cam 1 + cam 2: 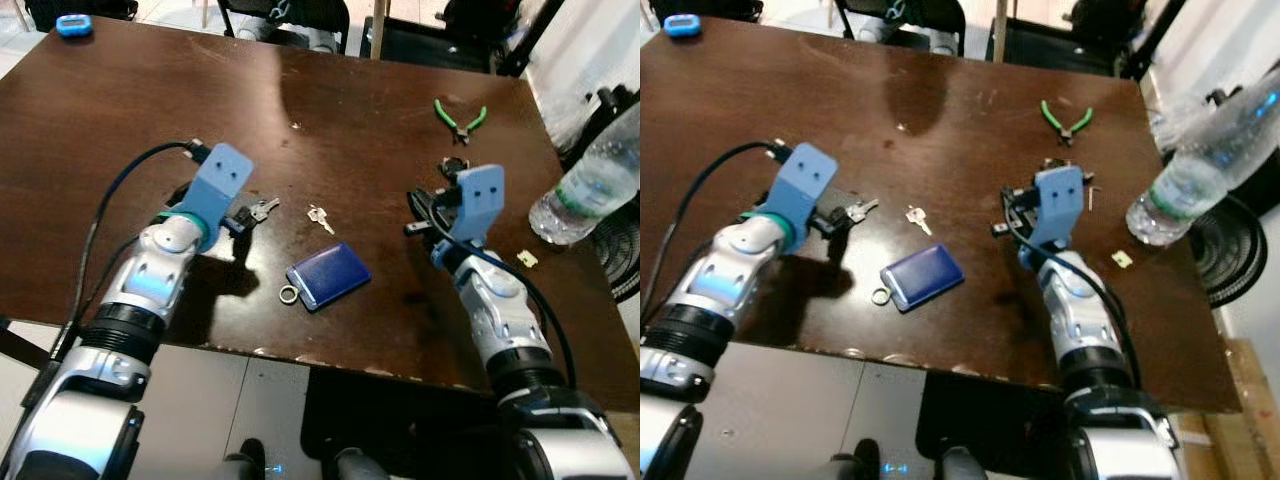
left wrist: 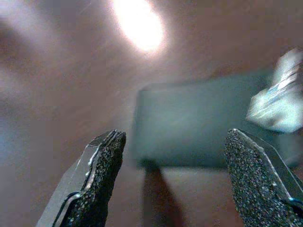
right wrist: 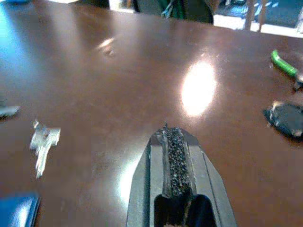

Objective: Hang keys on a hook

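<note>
A silver key (image 1: 264, 208) lies on the brown table (image 1: 130, 140) right at the tips of my left gripper (image 1: 240, 220). In the left wrist view the left gripper (image 2: 175, 156) stands open just above the table, with a blurred dark block between its fingers (image 2: 102, 161) and the silver key (image 2: 279, 104) beside one finger. A second small silver key (image 1: 320, 217) lies loose at mid-table. A blue key fob (image 1: 330, 275) with a metal ring (image 1: 289, 293) lies near the front edge. My right gripper (image 3: 173, 137) is shut and holds nothing, over the table to the right of the fob.
Green-handled pliers (image 1: 460, 117) lie at the far right. A small black object (image 1: 452, 165) sits just beyond the right gripper. A clear water bottle (image 1: 590, 190) lies at the right edge, with a small pale tag (image 1: 527, 258) near it. A blue gadget (image 1: 73, 25) sits at the far left corner.
</note>
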Available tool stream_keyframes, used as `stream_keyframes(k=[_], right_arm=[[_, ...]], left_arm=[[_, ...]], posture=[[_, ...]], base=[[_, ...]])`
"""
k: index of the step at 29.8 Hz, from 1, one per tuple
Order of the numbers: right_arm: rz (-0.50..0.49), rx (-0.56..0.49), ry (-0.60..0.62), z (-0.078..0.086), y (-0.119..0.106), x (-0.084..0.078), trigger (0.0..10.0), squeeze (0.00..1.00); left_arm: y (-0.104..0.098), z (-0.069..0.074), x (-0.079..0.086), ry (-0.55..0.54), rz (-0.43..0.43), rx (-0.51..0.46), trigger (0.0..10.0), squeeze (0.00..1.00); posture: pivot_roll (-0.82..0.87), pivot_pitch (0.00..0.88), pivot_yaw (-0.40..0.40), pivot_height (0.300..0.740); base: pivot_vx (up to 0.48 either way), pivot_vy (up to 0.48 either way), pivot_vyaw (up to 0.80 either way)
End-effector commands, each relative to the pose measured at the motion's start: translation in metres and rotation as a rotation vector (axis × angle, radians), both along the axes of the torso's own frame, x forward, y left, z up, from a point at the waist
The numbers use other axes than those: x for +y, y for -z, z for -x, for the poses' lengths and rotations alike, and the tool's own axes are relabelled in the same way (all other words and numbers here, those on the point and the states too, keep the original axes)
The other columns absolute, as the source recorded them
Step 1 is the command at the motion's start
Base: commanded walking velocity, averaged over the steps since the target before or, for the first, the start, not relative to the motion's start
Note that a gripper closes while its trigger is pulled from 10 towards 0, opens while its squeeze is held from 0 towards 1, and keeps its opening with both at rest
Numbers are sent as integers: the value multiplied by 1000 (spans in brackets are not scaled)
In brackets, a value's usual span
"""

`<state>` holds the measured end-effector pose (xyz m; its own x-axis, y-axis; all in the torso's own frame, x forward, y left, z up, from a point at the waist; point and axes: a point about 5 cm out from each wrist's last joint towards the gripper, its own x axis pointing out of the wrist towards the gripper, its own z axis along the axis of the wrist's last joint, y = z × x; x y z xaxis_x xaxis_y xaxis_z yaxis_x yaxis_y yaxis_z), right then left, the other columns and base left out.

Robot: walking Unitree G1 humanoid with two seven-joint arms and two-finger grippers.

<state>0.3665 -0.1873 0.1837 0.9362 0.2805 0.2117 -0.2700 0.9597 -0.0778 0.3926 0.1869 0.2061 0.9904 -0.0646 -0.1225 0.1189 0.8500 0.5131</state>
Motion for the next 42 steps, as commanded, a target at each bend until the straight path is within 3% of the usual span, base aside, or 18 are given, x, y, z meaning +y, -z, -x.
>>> stream_keyframes(k=[1, 2, 5, 12, 13, 14, 15, 16, 17, 18, 21, 26, 27, 29, 31, 33, 41, 42], right_arm=[[-20, 21, 32, 6, 7, -9, 10000, 0], [-22, 26, 52, 11, 12, -14, 10000, 0], [-34, 25, 80, 14, 15, -18, 10000, 0], [-50, 7, 84, 13, 11, -15, 10000, 0], [-54, -2, 77, 12, 8, -13, 10000, 0], [-54, -2, 77, 12, 8, -13, 10000, 0], [-56, -10, 71, 11, 6, -11, 10000, 0], [-56, -10, 71, 11, 6, -11, 10000, 0], [-52, -23, 59, 11, 2, -8, 10000, 0], [-52, -23, 59, 11, 2, -8, 10000, 0], [16, -115, -54, 18, -24, 11, 10000, 0], [33, -130, -73, 18, -29, 15, 10000, 0], [44, -124, -100, 9, -36, 24, 10000, 0], [44, -124, -100, 9, -36, 24, 10000, 0], [82, -56, -171, -15, -40, 46, 10000, 0], [102, -3, -217, -24, -38, 57, 10000, 0], [84, 57, -236, -25, -26, 61, 10000, 0], [98, 106, -282, -21, -12, 68, 10000, 0]], left_arm=[[18, 4, 20, -61, -13, 55, 10000, 0], [22, 7, 28, -73, -20, 62, 10000, 0], [22, 11, 29, -51, -5, 51, 10000, 0], [11, 13, 15, 20, 63, 14, 10000, 0], [3, 13, -4, 86, 83, -8, 10000, 0], [3, 13, -4, 86, 83, -8, 10000, 0], [-4, 13, -22, 145, 95, -27, 10000, 0], [-4, 13, -22, 145, 95, -27, 10000, 0], [-10, 13, -37, 194, 108, -45, 10000, 0], [-10, 13, -37, 194, 108, -45, 10000, 0], [-17, 24, -59, 280, 158, -76, 10000, 0], [-17, 28, -61, 289, 168, -79, 10000, 0], [-16, 35, -61, 289, 179, -82, 10000, 0], [-16, 35, -61, 289, 179, -82, 10000, 0], [-14, 48, -51, 245, 188, -92, 10000, 0], [-13, 53, -42, 202, 192, -100, 10000, 0], [-12, 59, -38, 167, 205, -101, 10000, 0], [-12, 62, -36, 156, 207, -96, 10000, 0]], posture=[[-201, 195, 84, 740], [-198, 189, 96, 740], [-197, 180, 108, 740], [-189, 164, 108, 740], [-180, 153, 108, 740], [-180, 153, 108, 740], [-179, 148, 108, 740], [-179, 148, 108, 740], [-181, 142, 109, 740], [-181, 142, 109, 740], [-178, 128, 101, 740], [-178, 128, 101, 740], [-140, 126, 55, 740], [-140, 126, 55, 740], [-106, 128, 2, 740], [-95, 134, -21, 740], [-98, 151, -31, 740], [-92, 158, -29, 740]], base=[[0, 0, 0], [0, 0, 0], [0, 0, 0], [0, 0, 0], [0, 0, 0], [0, 0, 0], [0, 0, 0], [0, 0, 0], [0, 0, 0], [0, 0, 0], [0, 0, 0], [0, 0, 0], [0, 0, 0], [0, 0, 0], [0, 0, 0], [0, 0, 0], [0, 0, 0], [0, 0, 0]])
